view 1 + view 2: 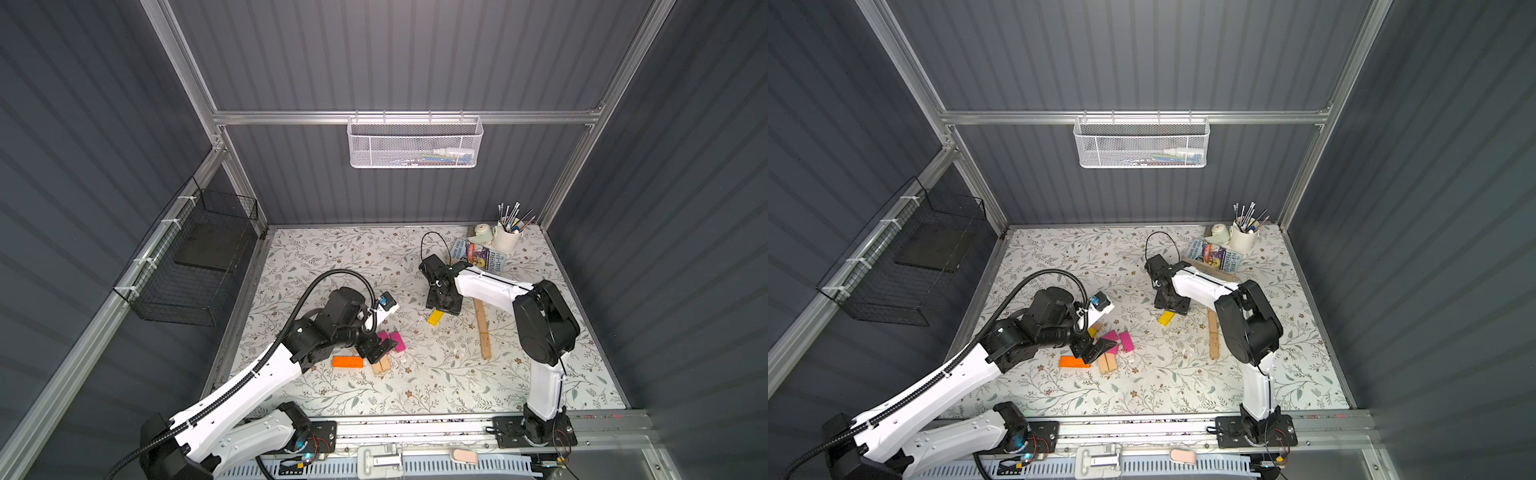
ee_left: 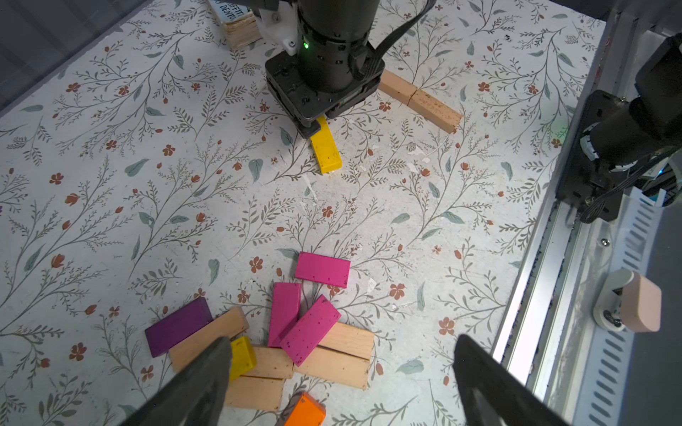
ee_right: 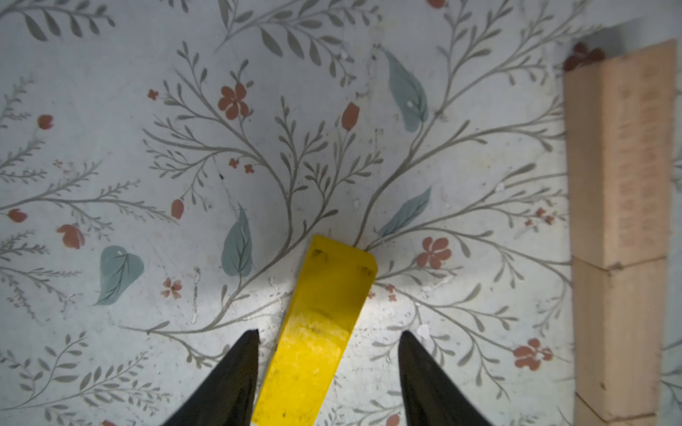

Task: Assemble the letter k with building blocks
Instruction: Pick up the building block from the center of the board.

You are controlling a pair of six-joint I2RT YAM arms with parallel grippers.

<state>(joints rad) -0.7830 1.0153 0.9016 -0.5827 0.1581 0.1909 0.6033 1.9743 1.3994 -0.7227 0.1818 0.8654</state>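
Observation:
A loose pile of building blocks lies left of the table's middle: magenta blocks (image 2: 323,269) (image 1: 397,343), a purple one (image 2: 179,326), an orange one (image 2: 306,411) (image 1: 347,362), a short yellow one (image 2: 241,356) and several tan ones (image 2: 343,354). My left gripper (image 2: 341,341) (image 1: 380,349) hangs open wide just above this pile, holding nothing. A separate yellow block (image 3: 324,313) (image 1: 435,318) lies flat between the fingers of my right gripper (image 3: 328,333) (image 1: 442,309). One finger (image 3: 236,372) is almost against it, the other stands apart. Tan blocks (image 3: 623,221) (image 1: 483,334) lie end to end in a line beside it.
At the back right are a book (image 1: 478,255), a tape roll (image 1: 482,230) and a white cup of brushes (image 1: 507,237). A black wire basket (image 1: 187,266) hangs on the left wall, a white mesh basket (image 1: 415,143) on the back wall. A metal rail (image 2: 535,280) borders the front.

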